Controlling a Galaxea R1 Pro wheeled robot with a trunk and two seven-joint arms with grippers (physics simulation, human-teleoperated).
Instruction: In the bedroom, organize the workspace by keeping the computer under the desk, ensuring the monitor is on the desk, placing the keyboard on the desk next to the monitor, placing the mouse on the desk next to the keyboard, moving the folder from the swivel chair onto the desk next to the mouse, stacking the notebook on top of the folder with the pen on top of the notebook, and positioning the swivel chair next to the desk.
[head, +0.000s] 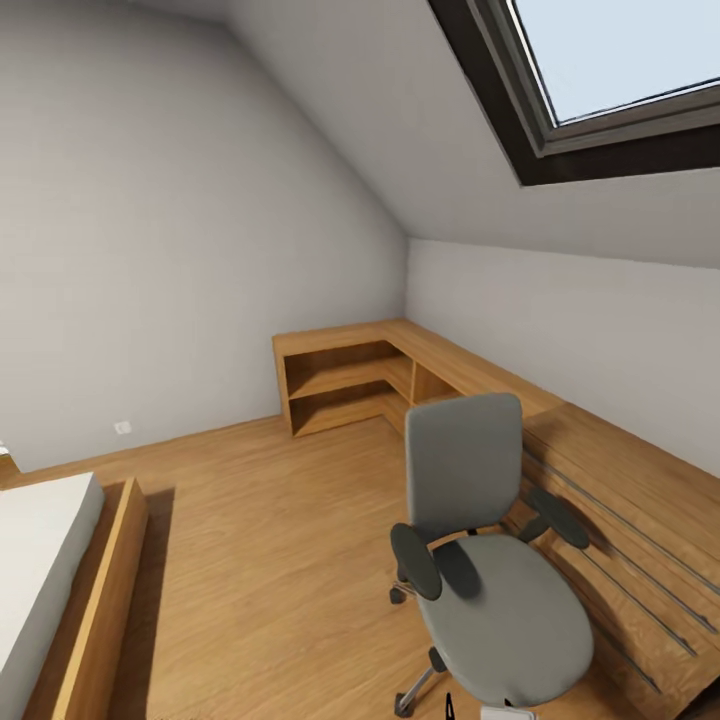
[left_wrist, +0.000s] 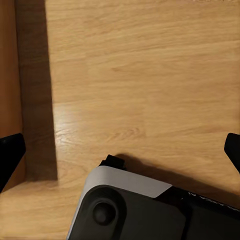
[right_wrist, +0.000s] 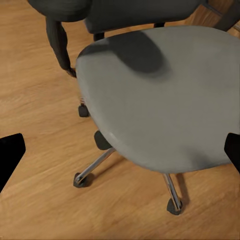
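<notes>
The swivel chair (head: 500, 600) stands on the wood floor at the lower right of the head view, grey seat bare, backrest toward the wall. In the right wrist view its seat (right_wrist: 165, 95) and chrome castor legs (right_wrist: 92, 167) lie below my right gripper (right_wrist: 120, 152), which is open and holds nothing, its fingertips (right_wrist: 10, 155) far apart. My left gripper (left_wrist: 120, 155) is open too and hangs over bare floor. The desk, computer, monitor, keyboard, mouse, folder, notebook and pen are out of view.
A bed (head: 40, 560) with a wooden frame sits at the left. An L-shaped wooden shelf unit (head: 350, 380) fills the far corner, joined by a low wooden drawer unit along the right wall. Open floor (head: 270, 540) lies between. My own base (left_wrist: 135, 210) shows below the left gripper.
</notes>
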